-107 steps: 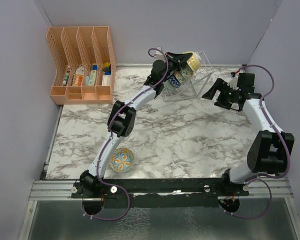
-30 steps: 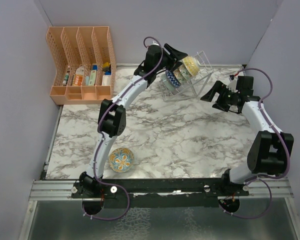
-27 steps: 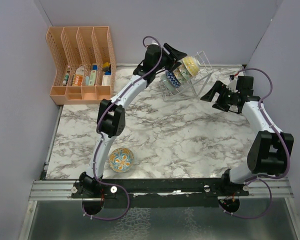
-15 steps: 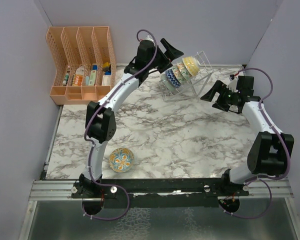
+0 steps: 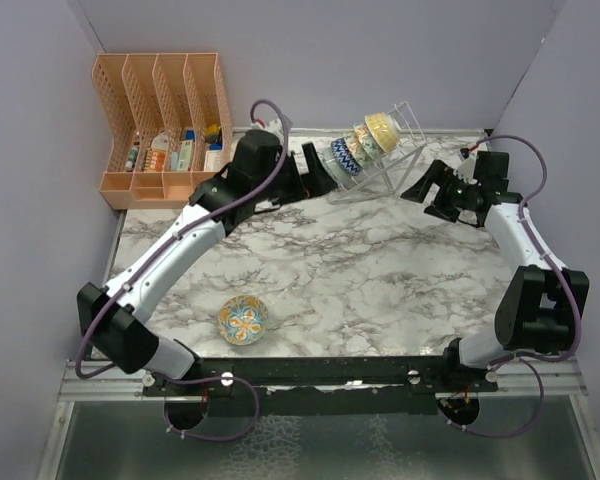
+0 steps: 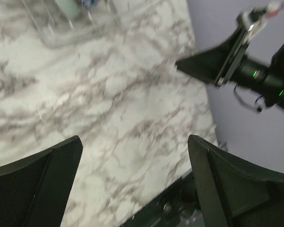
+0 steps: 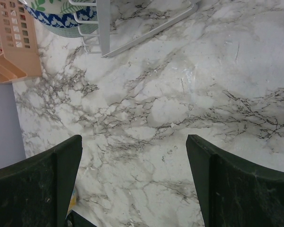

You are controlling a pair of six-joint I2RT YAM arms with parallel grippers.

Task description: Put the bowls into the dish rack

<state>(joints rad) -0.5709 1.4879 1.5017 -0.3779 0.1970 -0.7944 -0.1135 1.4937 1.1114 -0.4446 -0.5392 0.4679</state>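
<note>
On the table (image 5: 380,270), front left, a lone bowl (image 5: 243,320) is seen. Farther back, the left gripper (image 6: 134,139) is held spread wide, nothing pinched, just left of the rack (image 5: 410,122). Other bowls (image 5: 352,150) are stood on edge in a row in the rack. Right of it, the right gripper (image 7: 133,138) is likewise spread, nothing pinched.

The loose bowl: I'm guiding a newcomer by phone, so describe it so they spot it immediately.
On the marble table, look at the near left part. The bowl lies there alone, yellow with a blue-orange pattern; the other bowls stand in the wire rack far back.
</note>
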